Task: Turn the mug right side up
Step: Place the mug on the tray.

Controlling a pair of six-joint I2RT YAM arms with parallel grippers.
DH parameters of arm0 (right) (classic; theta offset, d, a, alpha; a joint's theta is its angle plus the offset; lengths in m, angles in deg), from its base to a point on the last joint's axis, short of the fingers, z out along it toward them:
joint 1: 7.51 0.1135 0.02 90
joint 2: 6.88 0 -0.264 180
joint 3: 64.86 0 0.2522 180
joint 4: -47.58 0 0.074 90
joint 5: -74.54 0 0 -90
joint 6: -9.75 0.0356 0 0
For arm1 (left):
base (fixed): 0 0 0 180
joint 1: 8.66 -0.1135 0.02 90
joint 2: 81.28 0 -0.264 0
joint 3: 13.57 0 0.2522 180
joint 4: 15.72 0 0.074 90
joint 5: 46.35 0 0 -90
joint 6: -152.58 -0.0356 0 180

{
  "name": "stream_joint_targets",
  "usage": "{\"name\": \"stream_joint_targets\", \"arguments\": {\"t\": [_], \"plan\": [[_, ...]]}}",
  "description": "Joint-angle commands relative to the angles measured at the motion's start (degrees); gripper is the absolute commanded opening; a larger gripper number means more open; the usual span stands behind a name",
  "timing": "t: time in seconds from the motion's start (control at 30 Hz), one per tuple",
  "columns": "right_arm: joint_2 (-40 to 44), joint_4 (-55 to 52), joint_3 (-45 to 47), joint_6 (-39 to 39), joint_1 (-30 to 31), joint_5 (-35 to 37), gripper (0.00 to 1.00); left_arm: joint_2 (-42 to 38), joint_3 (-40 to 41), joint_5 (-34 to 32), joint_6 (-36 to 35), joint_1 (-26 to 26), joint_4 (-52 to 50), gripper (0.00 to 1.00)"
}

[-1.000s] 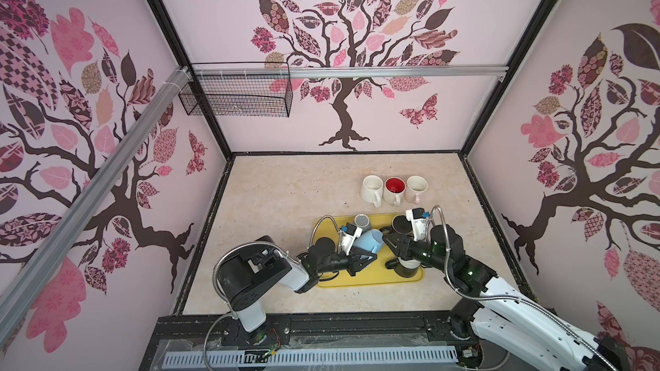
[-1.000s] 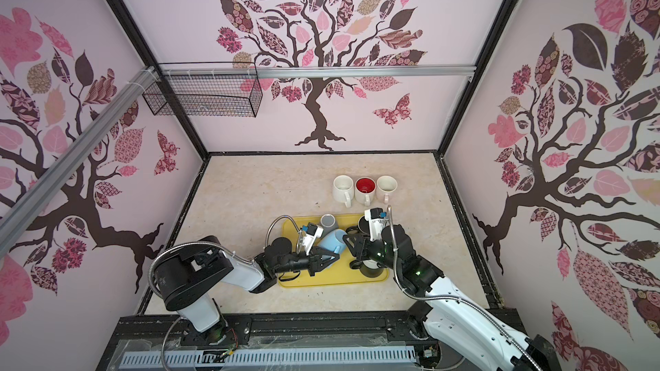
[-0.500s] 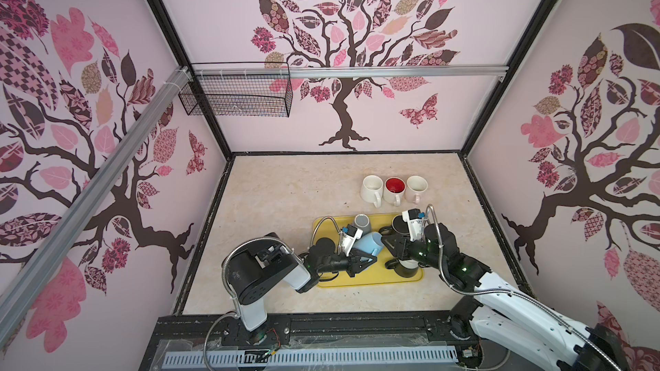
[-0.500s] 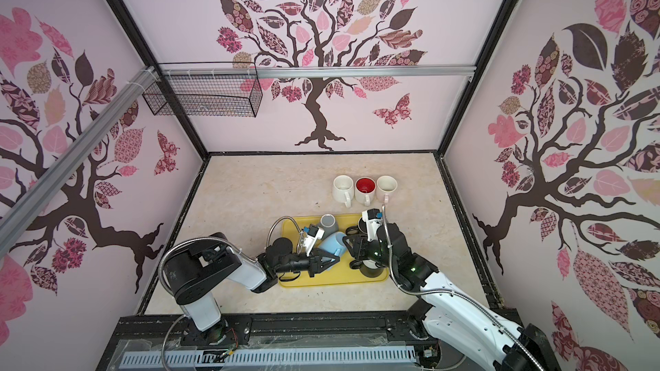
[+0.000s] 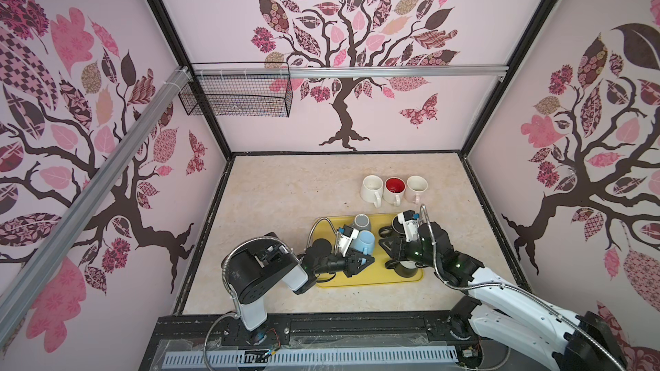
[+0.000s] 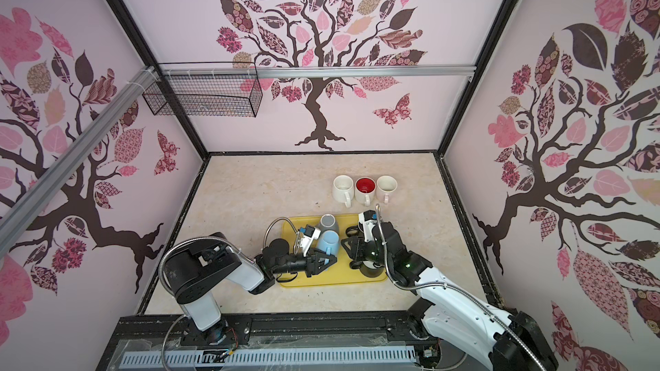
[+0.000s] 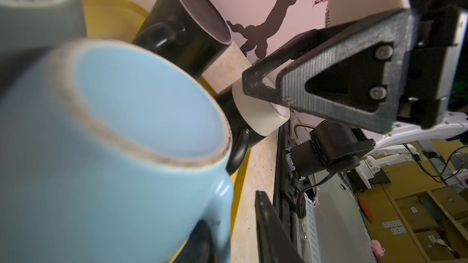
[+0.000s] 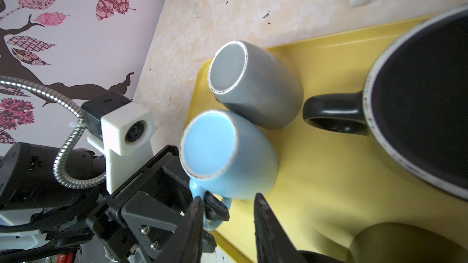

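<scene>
- On the yellow tray (image 5: 357,281), I see the blue mug (image 5: 364,242) upside down, its long axis upright and its handle toward the left gripper (image 5: 366,260).
- Its jaws stand narrowly apart astride that handle.
- The right gripper (image 5: 385,246) hovers near, narrow and empty.

- The grey mug (image 5: 361,222) touches the blue mug (image 5: 365,242) on its far side, with no gap between them.
- The left gripper (image 5: 364,260) fills the blue mug's near side, at its handle.
- The right gripper (image 5: 384,246) hangs over the narrow strip between the blue mug and the front black mug (image 5: 405,270).
- Bare tabletop (image 5: 278,208) lies left of the yellow tray (image 5: 375,278).
</scene>
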Motion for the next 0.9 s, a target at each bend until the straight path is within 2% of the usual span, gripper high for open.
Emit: {"name": "stream_joint_targets", "arguments": {"t": [0.0, 0.27, 0.43, 0.53, 0.73, 0.87], "plan": [[-0.65, 1.24, -1.12, 0.23, 1.03, -0.32, 0.36, -0.87, 1.28, -0.91, -0.4, -0.34, 2.12, 0.34], [1.1, -2.04, -3.44, -0.05, 1.5, 1.62, 0.36, -3.06, 2.77, -4.23, 0.27, -0.34, 1.58, 0.38], [2.42, -3.48, -4.25, -0.35, 1.59, 1.96, 0.37, -8.46, 2.98, -6.18, -0.12, -0.34, -6.09, 0.46], [2.44, -4.31, -4.94, -0.58, 1.59, 1.89, 0.37, -10.98, 2.51, -7.38, -1.03, -0.34, -11.14, 0.58], [3.55, -6.32, -5.8, -1.26, 1.52, 2.69, 0.38, -15.67, 0.72, -9.65, -1.76, -0.21, -22.35, 0.97], [4.39, -7.87, -6.39, -1.89, 1.53, 3.61, 0.38, -21.51, -1.92, -13.56, -4.28, -0.25, -36.86, 0.97]]}}
